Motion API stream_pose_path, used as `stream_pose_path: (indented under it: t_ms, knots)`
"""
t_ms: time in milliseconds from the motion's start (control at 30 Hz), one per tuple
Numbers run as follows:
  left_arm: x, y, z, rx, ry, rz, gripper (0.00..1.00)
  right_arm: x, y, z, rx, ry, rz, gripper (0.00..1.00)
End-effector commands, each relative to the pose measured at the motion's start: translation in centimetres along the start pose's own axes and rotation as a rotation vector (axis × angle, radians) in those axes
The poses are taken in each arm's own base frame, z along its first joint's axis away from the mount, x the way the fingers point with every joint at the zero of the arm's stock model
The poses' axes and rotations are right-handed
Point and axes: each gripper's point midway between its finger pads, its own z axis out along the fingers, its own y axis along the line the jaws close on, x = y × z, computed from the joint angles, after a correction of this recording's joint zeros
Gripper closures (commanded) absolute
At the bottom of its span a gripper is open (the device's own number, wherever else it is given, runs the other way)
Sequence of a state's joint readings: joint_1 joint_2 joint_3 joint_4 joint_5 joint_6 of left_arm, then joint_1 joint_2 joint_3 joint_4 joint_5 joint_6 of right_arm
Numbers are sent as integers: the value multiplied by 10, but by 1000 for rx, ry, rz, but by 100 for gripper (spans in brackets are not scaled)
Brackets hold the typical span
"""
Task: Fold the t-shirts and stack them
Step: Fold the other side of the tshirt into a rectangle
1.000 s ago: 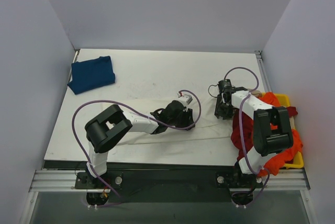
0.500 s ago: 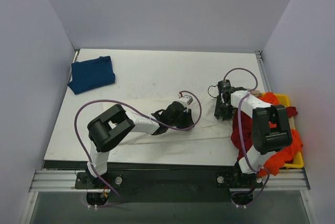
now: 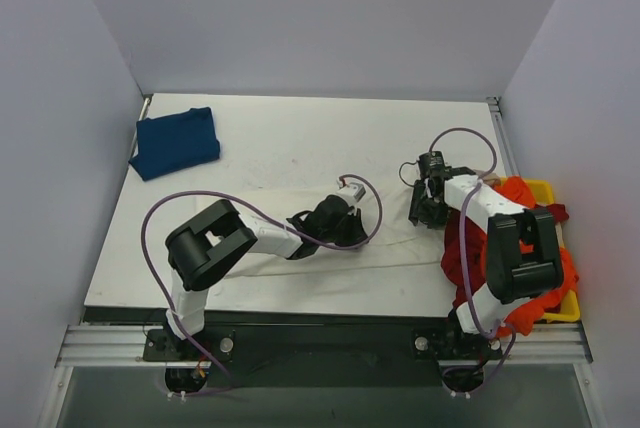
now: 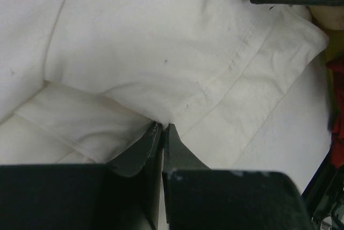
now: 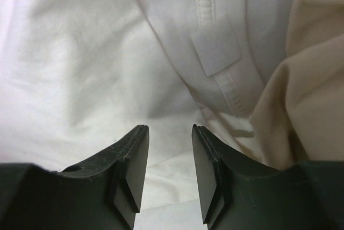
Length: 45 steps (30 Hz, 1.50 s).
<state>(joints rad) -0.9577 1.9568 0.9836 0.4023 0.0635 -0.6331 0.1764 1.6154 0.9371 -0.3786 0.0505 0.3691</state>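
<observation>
White bench (image 3: 300, 138) fills most of my top view, and everything sits on it or at its edge. Across the middle, running from 9 o'clock to 3 o'clock, the cream t-shirt (image 3: 400, 246) lies spread out in a long, wrinkled band. At 4 o'clock, past the bench edge, I see the orange t-shirt (image 3: 548, 293) and the dark red t-shirt (image 3: 462, 258) heaped together, spilling out of the yellow bin (image 3: 545, 188) and partly hidden by the right arm. The dark blue t-shirt (image 3: 176, 142) lies folded on its own at 10 o'clock, well apart from the rest. On my right wrist feed a beige t-shirt (image 5: 301, 95) bunches up at 3 o'clock, touching the cream cloth.

The left end effector (image 4: 162, 128) is low over the centre of the cream t-shirt with its jaws pressed together. Creases in the cloth run into the fingertips, so I read it as pinching a fold just beside a stitched hem. The right end effector (image 5: 169, 130) is at the 3 o'clock end of the same shirt, jaws parted with cream cloth showing between them, gripping nothing. A small white label (image 5: 216, 52) sewn on the collar band lies at 12 o'clock from those fingers.
</observation>
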Motion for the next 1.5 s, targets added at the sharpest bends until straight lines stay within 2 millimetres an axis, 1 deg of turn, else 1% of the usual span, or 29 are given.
stream_pose_path:
  t_ms: [0,100,200,333,433,600,700,1200,1333,1433,1467]
  knots:
    - [-12,-2,-12,29,-26,-11,100,6,-5,-18,-2,-15,8,61]
    - [-13,-3,-17,48,-33,-26,100,10,-5,-22,-7,-25,5,61]
    - [-14,0,-19,44,-34,-30,100,14,-7,-23,4,-27,4,62]
    - [-13,1,-20,55,-32,-39,100,22,-11,-20,21,-11,-3,63]
    - [-14,0,-20,60,-33,-39,100,25,-9,-17,18,5,-8,65]
    - [-14,0,-21,62,-33,-37,100,26,-14,-12,52,17,-7,66]
    - [-14,0,-23,62,-35,-36,100,23,-14,-11,53,16,-6,67]
    - [-16,0,-25,57,-40,-31,100,22,-19,-4,69,43,7,67]
    - [-17,0,-25,58,-44,-29,100,22,-15,-2,58,56,3,68]
    - [-15,0,-25,57,-40,-31,100,21,-13,1,50,66,-4,72]
    - [-15,0,-25,57,-40,-30,100,22,-12,1,48,67,-4,74]
